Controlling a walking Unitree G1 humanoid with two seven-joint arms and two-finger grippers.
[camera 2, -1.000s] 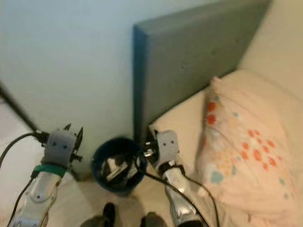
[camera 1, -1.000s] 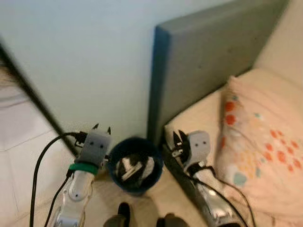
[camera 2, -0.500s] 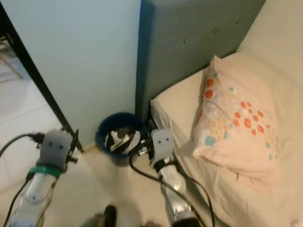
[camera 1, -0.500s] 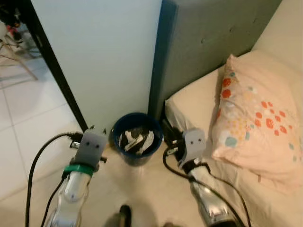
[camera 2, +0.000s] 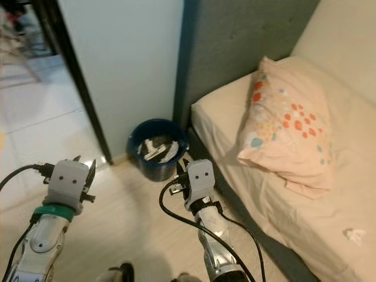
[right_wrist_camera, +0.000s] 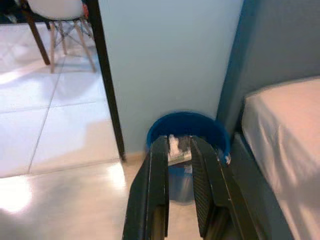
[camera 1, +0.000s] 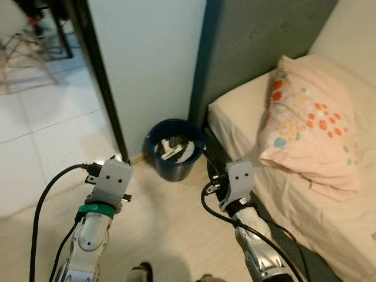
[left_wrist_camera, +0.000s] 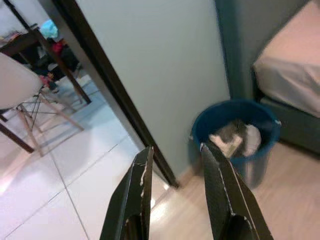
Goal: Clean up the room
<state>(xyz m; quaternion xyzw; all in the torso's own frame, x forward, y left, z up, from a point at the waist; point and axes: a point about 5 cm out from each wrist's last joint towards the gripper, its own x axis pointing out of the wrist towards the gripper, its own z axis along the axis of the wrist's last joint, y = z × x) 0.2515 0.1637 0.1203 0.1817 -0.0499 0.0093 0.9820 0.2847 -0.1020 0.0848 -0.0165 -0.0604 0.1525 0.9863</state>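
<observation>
Against the pale wall, between the dark door frame (camera 1: 100, 70) and the bed (camera 2: 276, 194), stands a blue bin (camera 1: 174, 148) holding crumpled white and grey rubbish (camera 1: 173, 150). My left gripper (left_wrist_camera: 175, 197) hovers empty above the floor with fingers parted; my right gripper (right_wrist_camera: 179, 187) has a narrower gap, also empty.

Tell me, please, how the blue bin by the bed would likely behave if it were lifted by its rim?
The blue bin looks like thin plastic holding crumpled paper, so it is probably light. Gripped at one side, its rim might flex and the bin tilt.
</observation>
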